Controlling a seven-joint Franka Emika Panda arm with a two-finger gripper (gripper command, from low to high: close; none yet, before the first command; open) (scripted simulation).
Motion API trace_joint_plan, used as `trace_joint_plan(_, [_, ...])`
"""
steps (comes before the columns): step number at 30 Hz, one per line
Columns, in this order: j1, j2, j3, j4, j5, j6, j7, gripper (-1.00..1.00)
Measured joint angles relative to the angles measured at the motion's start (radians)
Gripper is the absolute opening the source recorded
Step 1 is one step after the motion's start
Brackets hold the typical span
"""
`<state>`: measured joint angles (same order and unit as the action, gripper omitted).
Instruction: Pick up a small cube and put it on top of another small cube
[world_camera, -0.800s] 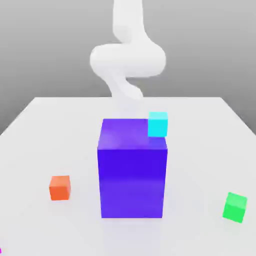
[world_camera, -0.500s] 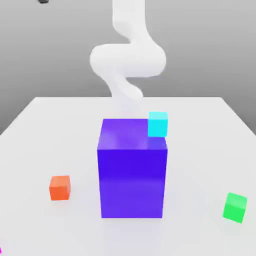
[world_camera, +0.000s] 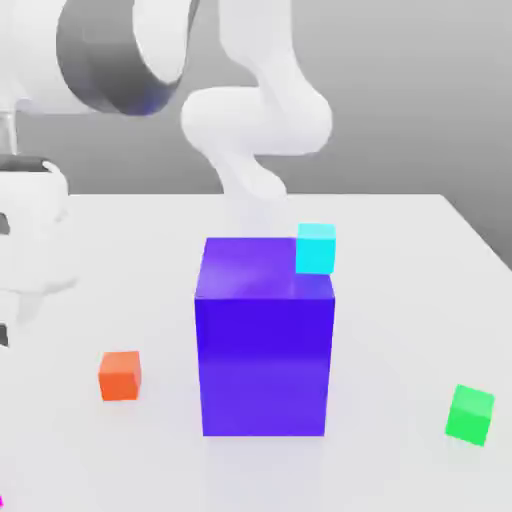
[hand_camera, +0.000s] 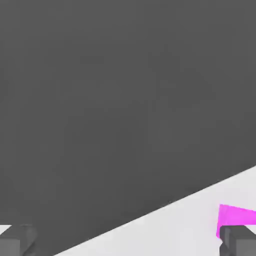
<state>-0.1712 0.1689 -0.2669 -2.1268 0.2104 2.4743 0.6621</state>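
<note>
The small magenta cube (hand_camera: 239, 216) lies on the white table (hand_camera: 190, 220) in the hand view, right beside one dark fingertip (hand_camera: 241, 243). The other fingertip (hand_camera: 17, 241) stands far off at the opposite side. My gripper (hand_camera: 128, 245) is open with nothing between its fingers. In the exterior view a magenta sliver of the cube (world_camera: 1, 499) shows at the bottom left corner. The arm's white wrist and hand (world_camera: 30, 240) hang above that side.
A tall blue-violet block (world_camera: 264, 340) stands mid-table. A cyan cube (world_camera: 316, 248) shows at its upper right corner. An orange cube (world_camera: 120, 376) lies to its left and a green cube (world_camera: 470, 414) at the front right. The arm's base link (world_camera: 255, 120) rises behind the block.
The arm's large grey-and-white links and hand have swung into the exterior view's left side. The block and the cubes have not moved.
</note>
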Motion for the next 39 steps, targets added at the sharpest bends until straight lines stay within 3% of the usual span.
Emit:
trace_joint_plan(8, [-0.096, 0.287, -0.03, 0.051, 0.045, 0.055, -0.029, 0.0])
trace_joint_plan(12, [-0.142, 0.431, 0.001, 0.085, 0.086, 0.135, -0.057, 0.0])
trace_joint_plan(13, [-0.152, 0.464, 0.014, 0.093, 0.098, 0.158, -0.065, -1.0])
trace_joint_plan(20, [-0.154, 0.47, 0.015, 0.094, 0.102, 0.161, -0.068, -1.0])
trace_joint_plan(24, [-0.114, 0.353, -0.022, 0.06, 0.055, 0.078, -0.036, -1.0])
trace_joint_plan(39, [0.305, 0.079, 0.247, -0.241, -0.085, 0.121, 0.062, -1.0])
